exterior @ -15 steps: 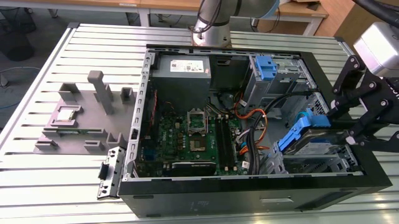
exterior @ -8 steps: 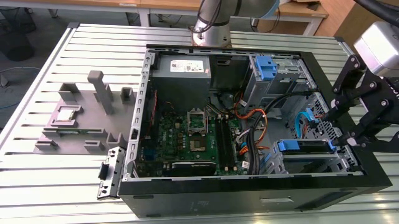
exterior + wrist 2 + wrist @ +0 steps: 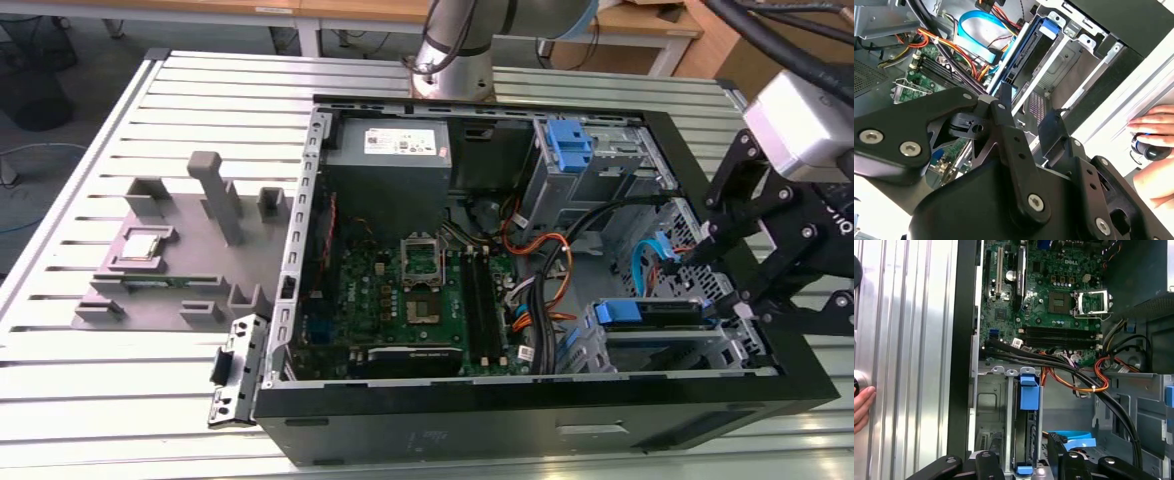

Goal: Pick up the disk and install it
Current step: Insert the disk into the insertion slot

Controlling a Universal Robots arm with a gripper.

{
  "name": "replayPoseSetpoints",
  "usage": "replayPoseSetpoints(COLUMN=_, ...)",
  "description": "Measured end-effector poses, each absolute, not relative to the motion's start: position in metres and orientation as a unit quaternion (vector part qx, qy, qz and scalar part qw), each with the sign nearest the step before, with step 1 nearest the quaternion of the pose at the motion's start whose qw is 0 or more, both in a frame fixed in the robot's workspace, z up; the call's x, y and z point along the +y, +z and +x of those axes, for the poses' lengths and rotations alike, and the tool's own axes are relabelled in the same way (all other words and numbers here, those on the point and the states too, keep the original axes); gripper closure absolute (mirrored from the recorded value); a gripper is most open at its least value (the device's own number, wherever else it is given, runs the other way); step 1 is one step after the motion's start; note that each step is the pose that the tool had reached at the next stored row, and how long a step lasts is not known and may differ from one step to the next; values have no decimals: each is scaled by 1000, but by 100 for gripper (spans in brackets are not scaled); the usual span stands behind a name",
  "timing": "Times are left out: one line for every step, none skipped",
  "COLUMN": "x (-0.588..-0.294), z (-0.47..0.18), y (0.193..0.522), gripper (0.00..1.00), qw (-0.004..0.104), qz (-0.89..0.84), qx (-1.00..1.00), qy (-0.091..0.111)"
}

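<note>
The disk [image 3: 650, 312] looks already seated in the drive cage [image 3: 667, 350] of the computer case [image 3: 534, 420], toward the desk [image 3: 174, 110] edge on the exterior view's right. The jaws stand apart just over it, holding nothing. Installation appears nearly complete.

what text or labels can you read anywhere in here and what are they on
No text here can be quoted with confidence.
white sticker on the power-supply box: lines of print, too small to read.
motherboard: white printed markings, too small to read reliably.
</note>
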State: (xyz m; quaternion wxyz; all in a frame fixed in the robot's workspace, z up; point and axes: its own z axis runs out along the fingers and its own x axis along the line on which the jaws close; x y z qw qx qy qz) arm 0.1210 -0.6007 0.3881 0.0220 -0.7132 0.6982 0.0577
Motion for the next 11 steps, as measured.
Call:
replayPoseSetpoints(x=-601, z=121, y=386, gripper=52, qw=22, qz=-713, qx=698, qy=58)
replayPoseSetpoints(x=-601, z=121, y=385, gripper=52, qw=22, qz=-714, qx=698, qy=58)
replayPoseSetpoints(x=-601, z=121, y=384, gripper=52, qw=22, qz=-714, qx=698, qy=58)
replayPoseSetpoints(x=-601, z=121, y=384, gripper=52, qw=22, qz=-714, qx=698, qy=58)
replayPoseSetpoints(x=-601, z=121, y=384, gripper=52, qw=22, qz=-714, qx=698, qy=58)
replayPoseSetpoints(x=-601, z=121, y=384, gripper=52, qw=22, qz=-714, qx=698, qy=57)
replayPoseSetpoints(x=-601, z=121, y=384, gripper=52, qw=22, qz=-714, qx=698, qy=57)
replayPoseSetpoints(x=-601, z=121, y=384, gripper=52, qw=22, qz=-714, qx=698, qy=57)
replayPoseSetpoints(x=-601, z=121, y=384, gripper=52, qw=22, qz=-714, qx=698, qy=57)
replayPoseSetpoints(x=-601, z=121, y=384, gripper=52, qw=22, qz=-714, qx=698, qy=57)
replayPoseSetpoints(x=-601, z=121, y=384, gripper=53, qw=22, qz=-714, qx=698, qy=57)
